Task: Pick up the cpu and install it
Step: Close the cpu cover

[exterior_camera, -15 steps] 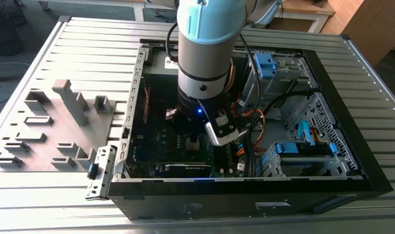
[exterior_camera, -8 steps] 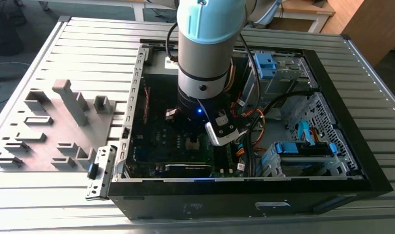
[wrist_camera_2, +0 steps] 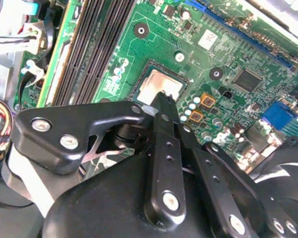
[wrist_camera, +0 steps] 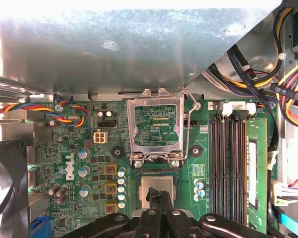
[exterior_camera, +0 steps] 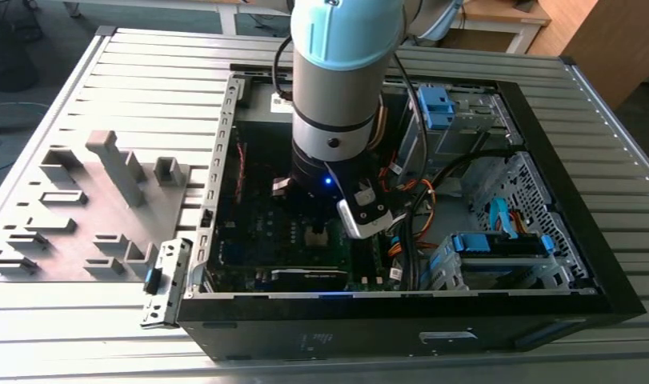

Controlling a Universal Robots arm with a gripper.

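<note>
Ribbed metal table (exterior_camera: 78, 320) holds an open computer case (exterior_camera: 260, 332). The arm (exterior_camera: 340, 72) stands nearly upright and reaches down into the middle of the case. In the first wrist view the gripper (wrist_camera: 159, 193) has its fingers pressed together, tips on or just over the cpu (wrist_camera: 155, 181). The cpu lies flat in its socket on the green board (wrist_camera: 79, 148). The socket frame (wrist_camera: 156, 124) stands flipped open just beside the cpu. Memory slots (wrist_camera: 228, 158) run close by, and cables (wrist_camera: 283, 74) and a drive cage (exterior_camera: 495, 256) crowd one wall. A grey fixture tray (exterior_camera: 90, 216) lies outside the case.
</note>
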